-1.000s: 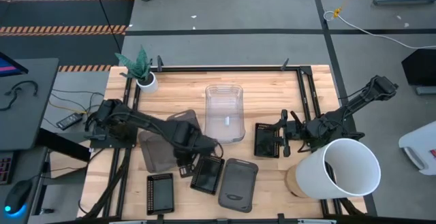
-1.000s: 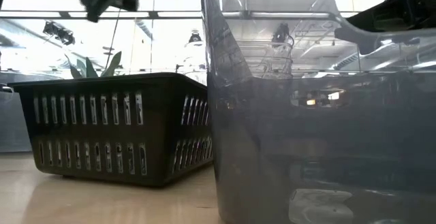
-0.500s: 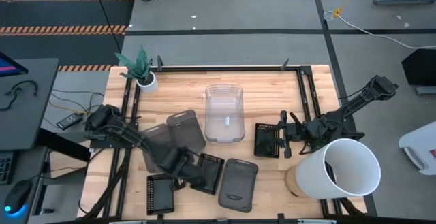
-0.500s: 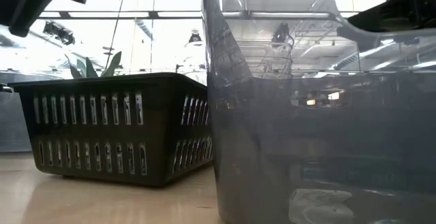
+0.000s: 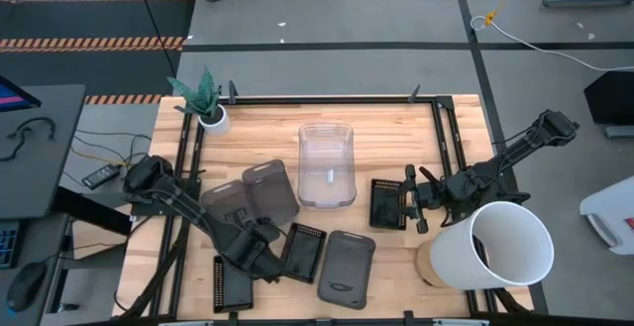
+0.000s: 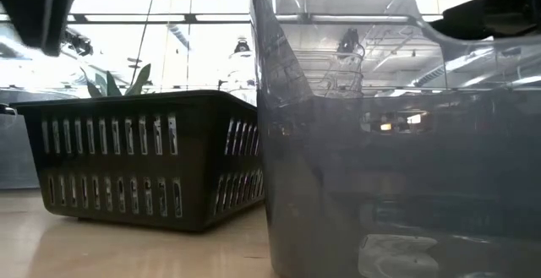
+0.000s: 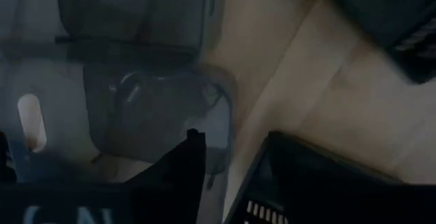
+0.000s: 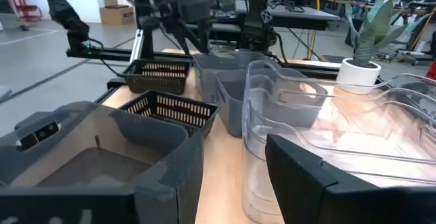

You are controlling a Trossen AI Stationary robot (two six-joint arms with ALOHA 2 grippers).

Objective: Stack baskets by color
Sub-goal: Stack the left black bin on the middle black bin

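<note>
Baskets lie scattered over a wooden table (image 5: pixel 386 138) seen from above. A clear basket (image 5: pixel 327 163) stands in the middle toward the far side. Left of it, two smoky grey baskets (image 5: pixel 269 192) sit side by side, touching. Along the near edge lie a black mesh basket (image 5: pixel 231 283), a second black mesh basket (image 5: pixel 303 252) and another smoky grey basket (image 5: pixel 346 268) to its right. A third black mesh basket (image 5: pixel 392 203) sits right of the clear one.

The left gripper (image 5: pixel 260 260) hangs low between the two near mesh baskets; in its wrist view the fingers (image 7: pixel 178 176) are spread apart with nothing between them, above the wood and a mesh basket's rim. The right gripper (image 5: pixel 414 199) waits at the right side, right next to the third mesh basket, its fingers parted and empty.

A large white bucket (image 5: pixel 500 247) lies tipped at the near right corner. A small potted plant (image 5: pixel 206 103) stands at the far left corner.
</note>
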